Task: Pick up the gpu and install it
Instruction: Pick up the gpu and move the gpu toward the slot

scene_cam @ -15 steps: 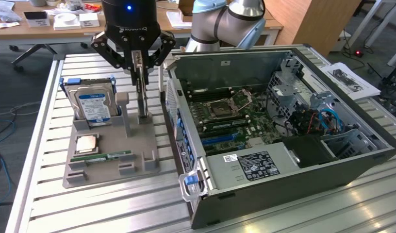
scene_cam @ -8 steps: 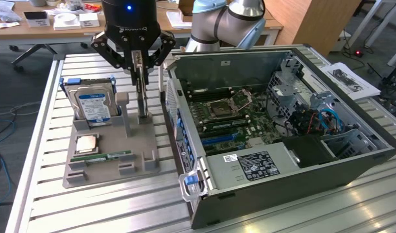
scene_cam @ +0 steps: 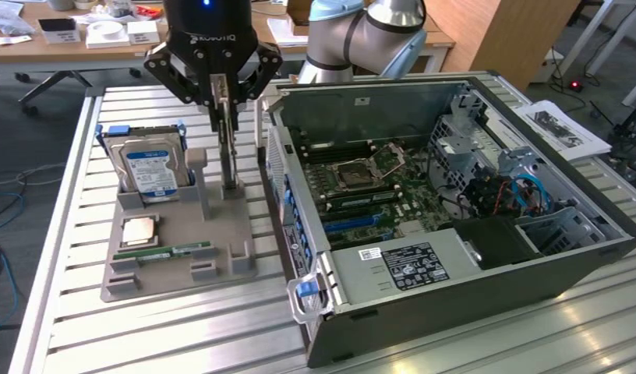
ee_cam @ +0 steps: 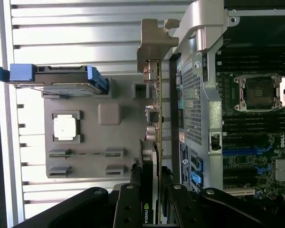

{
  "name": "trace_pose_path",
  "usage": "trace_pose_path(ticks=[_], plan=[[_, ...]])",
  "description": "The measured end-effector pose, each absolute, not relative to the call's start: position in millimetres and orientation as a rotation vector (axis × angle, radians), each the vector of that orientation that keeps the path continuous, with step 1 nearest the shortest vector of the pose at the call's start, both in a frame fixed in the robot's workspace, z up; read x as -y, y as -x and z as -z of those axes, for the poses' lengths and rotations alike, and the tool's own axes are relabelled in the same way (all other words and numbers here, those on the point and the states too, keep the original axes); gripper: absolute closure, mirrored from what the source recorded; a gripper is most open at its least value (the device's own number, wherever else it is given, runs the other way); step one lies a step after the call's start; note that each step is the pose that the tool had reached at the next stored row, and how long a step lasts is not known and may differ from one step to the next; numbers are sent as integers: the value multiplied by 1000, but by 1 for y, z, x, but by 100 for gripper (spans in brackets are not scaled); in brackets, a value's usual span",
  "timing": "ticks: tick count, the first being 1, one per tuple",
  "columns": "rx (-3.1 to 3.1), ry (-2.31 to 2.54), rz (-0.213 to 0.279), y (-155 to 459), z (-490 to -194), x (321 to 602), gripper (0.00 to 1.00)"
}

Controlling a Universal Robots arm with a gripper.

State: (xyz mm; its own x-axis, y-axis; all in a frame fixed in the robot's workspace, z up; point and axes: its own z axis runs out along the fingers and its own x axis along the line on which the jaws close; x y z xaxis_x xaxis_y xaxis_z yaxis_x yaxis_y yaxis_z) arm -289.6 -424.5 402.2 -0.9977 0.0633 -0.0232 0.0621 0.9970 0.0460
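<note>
Exterior view: the black two-fingered hand [scene_cam: 222, 103] reaches straight down over the gpu [scene_cam: 228, 152], a thin flat green circuit card with a dark face. The card is held at the grey moulded holder tray [scene_cam: 162, 276] on the slatted aluminium counter [scene_cam: 141, 335]. It is just beside the open black computer case [scene_cam: 485, 288] and near the silver hard drive with the blue label [scene_cam: 152, 171].

In the wrist view the hand [ee_cam: 150, 173] is clenched on the gpu [ee_cam: 154, 118]. One finger presses each broad face near the end away from the silver metal end bracket [ee_cam: 154, 42]. Whether the lower edge rests in its slot or is clear of it is hard to make out.

The card looks light and stiff along its length, but fragile. The board edge is thin, its components are exposed, and the connector strip along the bottom should not be scraped or twisted. The flat faces give the fingers the widest, least slippery purchase, so a grip across them suits it. Held towards one end, the card may tend to tip at the bracket end.
</note>
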Motion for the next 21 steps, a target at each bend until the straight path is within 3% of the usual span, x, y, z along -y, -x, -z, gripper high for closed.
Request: trace_pose_path(ticks=[21], plan=[[-3115, -98, -71, 288, -415, 425, 73]])
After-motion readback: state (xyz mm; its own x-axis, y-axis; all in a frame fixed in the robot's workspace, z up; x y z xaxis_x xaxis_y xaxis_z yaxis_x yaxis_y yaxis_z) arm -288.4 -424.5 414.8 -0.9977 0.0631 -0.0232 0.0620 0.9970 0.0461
